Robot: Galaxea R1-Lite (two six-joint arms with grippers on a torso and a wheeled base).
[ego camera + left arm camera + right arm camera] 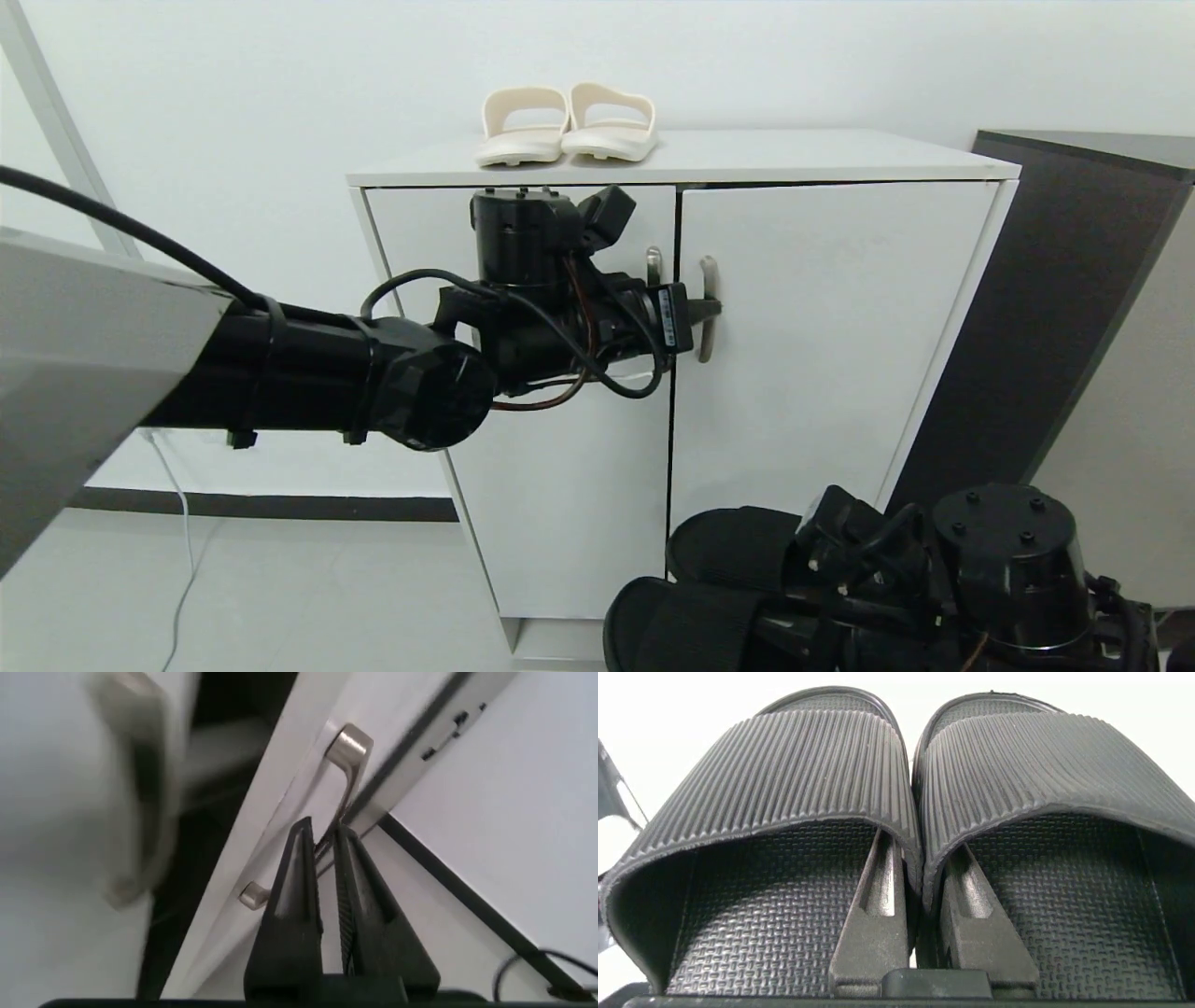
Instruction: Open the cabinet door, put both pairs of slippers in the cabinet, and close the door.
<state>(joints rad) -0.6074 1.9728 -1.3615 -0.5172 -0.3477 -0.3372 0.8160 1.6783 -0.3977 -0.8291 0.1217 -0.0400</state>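
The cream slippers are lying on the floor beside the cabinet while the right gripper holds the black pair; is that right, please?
Not quite: the head view shows the cream slippers on top of the cabinet, not down beside it. The right gripper does hold the black pair.
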